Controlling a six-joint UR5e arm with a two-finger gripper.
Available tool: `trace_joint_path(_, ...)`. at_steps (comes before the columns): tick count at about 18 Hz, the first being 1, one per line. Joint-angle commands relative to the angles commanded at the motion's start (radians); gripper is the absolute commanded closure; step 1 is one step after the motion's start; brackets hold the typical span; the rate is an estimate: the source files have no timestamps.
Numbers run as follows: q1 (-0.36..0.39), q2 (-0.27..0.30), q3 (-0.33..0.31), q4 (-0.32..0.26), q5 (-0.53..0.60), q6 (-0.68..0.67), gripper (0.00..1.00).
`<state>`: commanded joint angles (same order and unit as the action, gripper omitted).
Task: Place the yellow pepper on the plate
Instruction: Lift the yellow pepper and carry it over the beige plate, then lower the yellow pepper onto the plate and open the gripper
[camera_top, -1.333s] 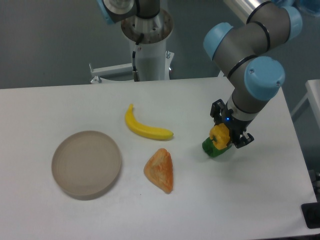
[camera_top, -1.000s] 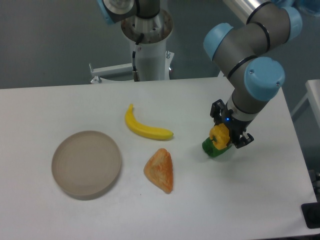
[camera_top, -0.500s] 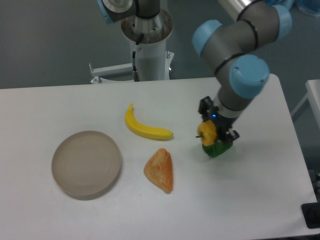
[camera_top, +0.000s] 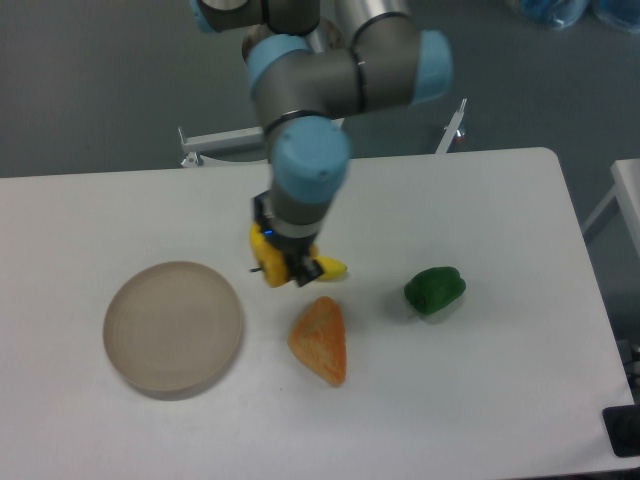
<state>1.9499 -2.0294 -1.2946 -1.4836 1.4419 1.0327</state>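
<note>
Your gripper (camera_top: 281, 262): fingers clamped on the yellow pepper (camera_top: 269, 272), held above the surface (camera_top: 500, 220). It hangs in front of the banana (camera_top: 328, 267), whose tip shows just right of it. Plate (camera_top: 174, 328): lower left, near but apart from the pepper. Orange pastry (camera_top: 320, 340): just below the gripper. Green pepper (camera_top: 435, 290): well to the right, resting alone.

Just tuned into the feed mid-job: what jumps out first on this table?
The grey-and-blue robot arm dominates mid-frame, its gripper shut on the small yellow-orange toy pepper, held over the long yellow banana. To the left, the round grey-beige plate lies bare. A green toy pepper sits alone at right, an orange triangular pastry in front.
</note>
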Motion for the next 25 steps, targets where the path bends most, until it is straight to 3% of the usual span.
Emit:
trace_joint_path(4,-0.058,-0.041,-0.031,0.103,0.002,-0.111,0.77)
trace_joint_path(7,-0.091,-0.09,-0.02,0.175,0.002,-0.207,0.77)
trace_joint_path(12,-0.12,-0.123,-0.022,0.201,0.006,-0.261,0.71)
trace_joint_path(15,-0.12,-0.127,-0.02,0.201,0.006,-0.261,0.4)
trace_joint_path(16,-0.121,-0.127,-0.02,0.201,0.009,-0.261,0.02)
trace_joint_path(25,-0.131,-0.115,0.0,0.201,0.014,-0.275,0.0)
